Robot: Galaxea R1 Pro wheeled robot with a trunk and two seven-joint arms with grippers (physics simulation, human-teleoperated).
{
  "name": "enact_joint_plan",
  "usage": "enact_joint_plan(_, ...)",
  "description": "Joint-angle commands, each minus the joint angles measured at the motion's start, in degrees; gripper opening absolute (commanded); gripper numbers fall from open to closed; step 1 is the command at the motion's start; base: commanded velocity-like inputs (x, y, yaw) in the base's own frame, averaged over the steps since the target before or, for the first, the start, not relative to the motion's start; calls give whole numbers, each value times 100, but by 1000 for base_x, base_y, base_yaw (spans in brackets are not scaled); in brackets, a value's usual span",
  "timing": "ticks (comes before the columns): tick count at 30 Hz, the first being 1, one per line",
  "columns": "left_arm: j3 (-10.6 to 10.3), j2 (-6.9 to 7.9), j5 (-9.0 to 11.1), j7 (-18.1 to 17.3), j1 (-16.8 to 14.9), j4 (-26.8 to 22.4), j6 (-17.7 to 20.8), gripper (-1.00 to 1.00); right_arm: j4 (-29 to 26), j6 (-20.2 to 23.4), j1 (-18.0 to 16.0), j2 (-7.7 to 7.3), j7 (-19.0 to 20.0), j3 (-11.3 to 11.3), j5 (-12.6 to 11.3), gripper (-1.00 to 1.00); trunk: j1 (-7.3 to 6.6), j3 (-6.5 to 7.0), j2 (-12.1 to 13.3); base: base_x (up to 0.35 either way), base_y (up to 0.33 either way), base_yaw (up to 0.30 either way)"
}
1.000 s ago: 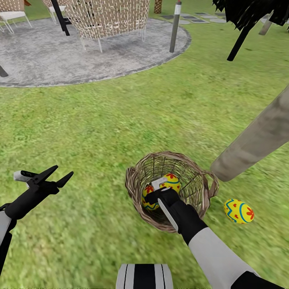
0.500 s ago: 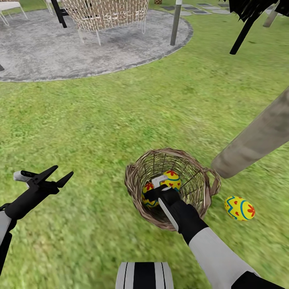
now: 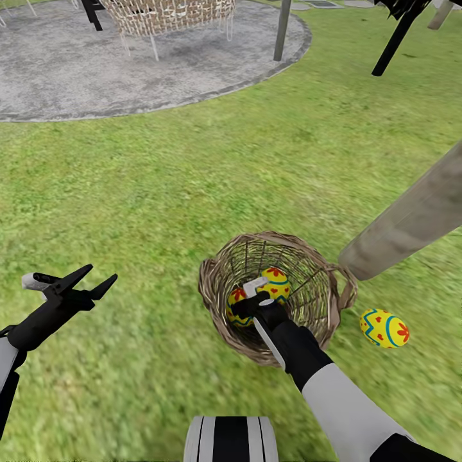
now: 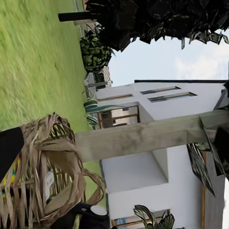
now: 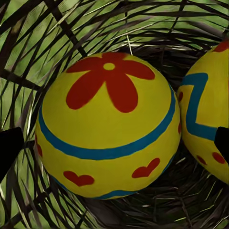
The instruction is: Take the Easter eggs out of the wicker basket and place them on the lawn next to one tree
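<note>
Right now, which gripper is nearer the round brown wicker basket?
Right. The right gripper is down inside the round brown wicker basket, beside the two yellow painted eggs. The left gripper hangs open over the green lawn, well off to the basket's left.

Our head camera has tilted down a little, so the patio point(image 3: 128, 64) slides toward twelve o'clock. Our right gripper point(image 3: 251, 300) has stayed at about the same depth in the wicker basket point(image 3: 215, 289), beside the egg point(image 3: 238, 306) at its nine o'clock side.
</note>
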Motion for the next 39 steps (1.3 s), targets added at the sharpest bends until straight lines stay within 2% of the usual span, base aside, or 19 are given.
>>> enact_joint_plan(1,0,0,0,0,0,4,0,100,14,-2,0,0,0,-1,7,100,3,-22,-1,0,0,0)
enact_joint_plan(4,0,0,0,0,0,-1,0,100,48,-3,0,0,0,-6,7,100,10,-89,-5,0,0,0)
enact_joint_plan(17,0,0,0,0,0,4,0,100,-16,-3,0,5,17,-3,12,100,13,-111,-7,0,0,0)
enact_joint_plan(20,0,0,0,0,0,4,0,100,-20,4,0,6,11,-1,12,100,21,-177,-11,0,0,0)
enact_joint_plan(23,0,0,0,0,0,6,0,100,-19,5,0,8,9,1,12,100,21,-177,-11,0,0,0)
enact_joint_plan(31,0,0,0,0,-2,7,0,100,-20,-1,0,9,13,5,12,100,34,-288,-17,0,0,0)
enact_joint_plan(39,-3,0,0,0,-1,7,0,100,-24,-20,-11,9,17,7,12,100,34,-288,-17,0,0,0)
